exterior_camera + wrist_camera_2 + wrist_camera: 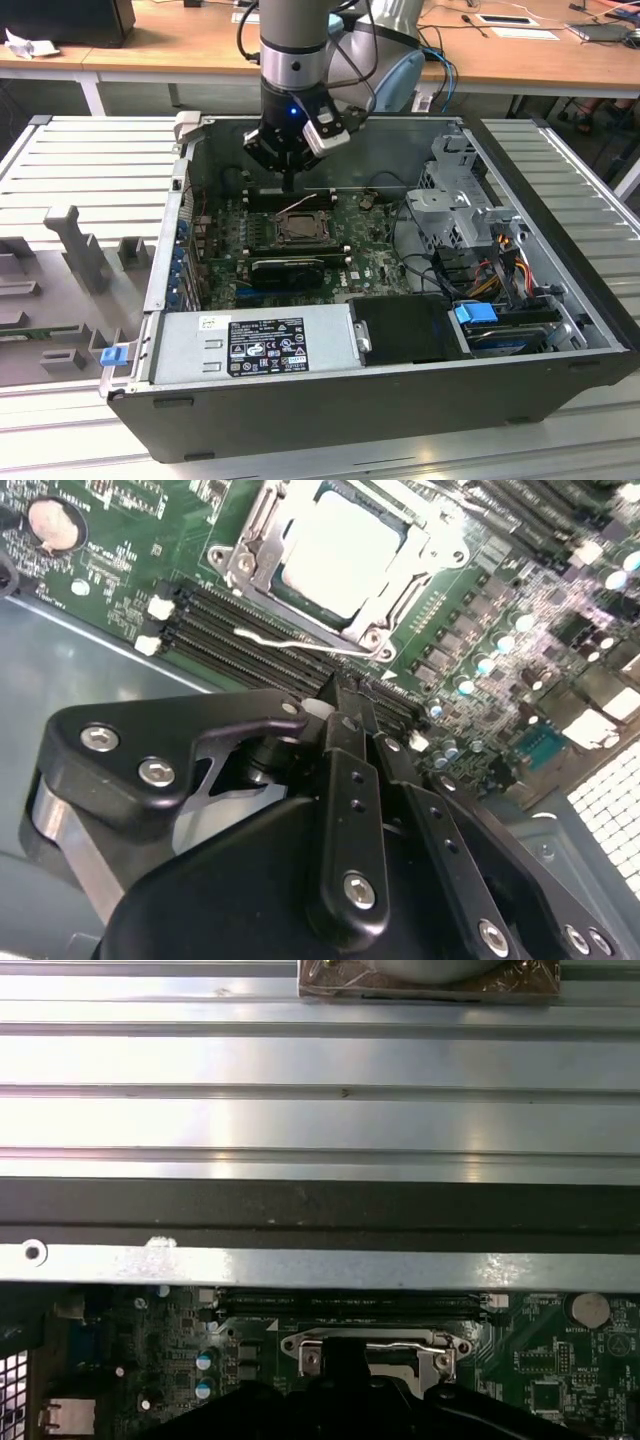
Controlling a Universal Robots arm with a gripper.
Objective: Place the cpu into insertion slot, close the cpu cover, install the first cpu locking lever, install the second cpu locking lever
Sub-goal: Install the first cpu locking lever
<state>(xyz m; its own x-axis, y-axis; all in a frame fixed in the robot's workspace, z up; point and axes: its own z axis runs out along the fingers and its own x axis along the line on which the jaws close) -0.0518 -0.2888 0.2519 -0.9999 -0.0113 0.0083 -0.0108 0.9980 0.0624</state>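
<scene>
The cpu [340, 550] lies flat in the insertion slot [300, 228] on the green motherboard. The silver cpu cover [398, 608] is folded down around it, framing the chip's bright top. One thin wire locking lever [290, 640] juts out from the socket's edge over the black memory slots and looks unlatched. In the exterior view my gripper [289, 182] hangs just above the socket's far side. In the second wrist view its black fingers [345, 730] are pressed together with nothing between them, close to the lever's free end. The socket [370, 1352] also appears in the first wrist view.
The open computer case [330, 400] lies on a ribbed metal table. A power supply [260, 345] fills its near side. A drive cage [460, 200] and cable bundles [490, 270] sit at the exterior view's right. Memory slots [240, 630] flank the socket.
</scene>
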